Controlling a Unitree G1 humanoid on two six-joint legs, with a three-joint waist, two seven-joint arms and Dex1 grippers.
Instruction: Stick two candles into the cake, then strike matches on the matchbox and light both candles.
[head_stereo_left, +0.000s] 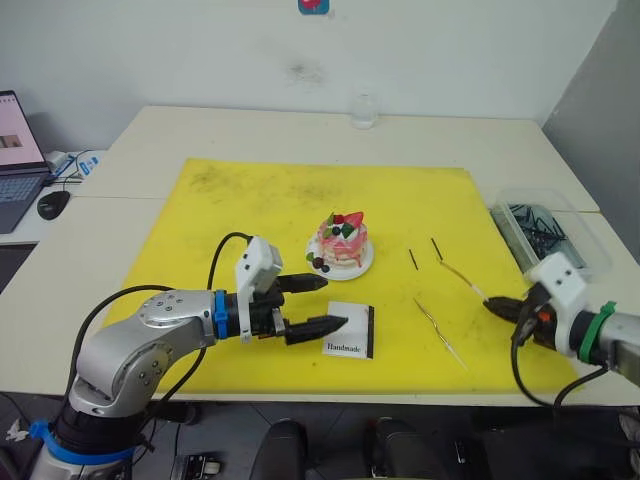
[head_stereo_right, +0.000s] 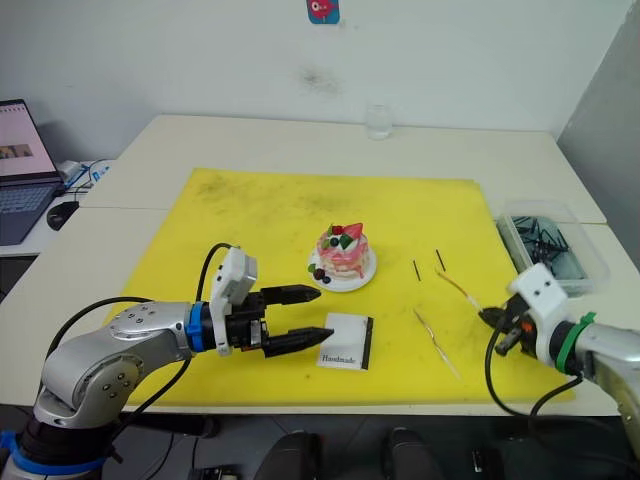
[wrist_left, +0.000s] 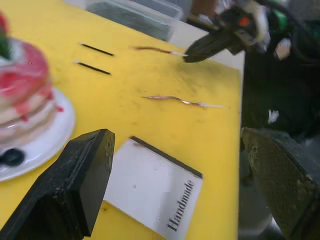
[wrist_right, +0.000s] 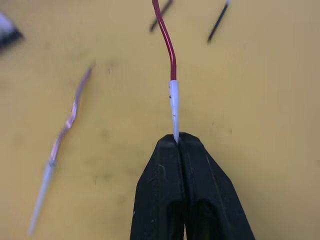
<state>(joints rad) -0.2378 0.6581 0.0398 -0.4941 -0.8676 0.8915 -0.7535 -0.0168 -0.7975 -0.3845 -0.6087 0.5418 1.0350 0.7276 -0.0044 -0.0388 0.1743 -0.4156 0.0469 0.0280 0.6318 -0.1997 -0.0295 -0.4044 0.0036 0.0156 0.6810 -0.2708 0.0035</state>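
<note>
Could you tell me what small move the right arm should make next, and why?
Probably lift. The right gripper is shut on the pale lower end of one thin wavy reddish candle, which seems to be already off the yellow mat. The round pink-and-white cake holds no candle yet, so raising this one further and carrying it toward the cake seems the sensible step.

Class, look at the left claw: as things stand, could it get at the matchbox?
Probably yes. The left claw hangs open just beside the matchbox, which lies flat on the yellow mat with nothing between them. The cake stands off to one side, out of the way.
</note>
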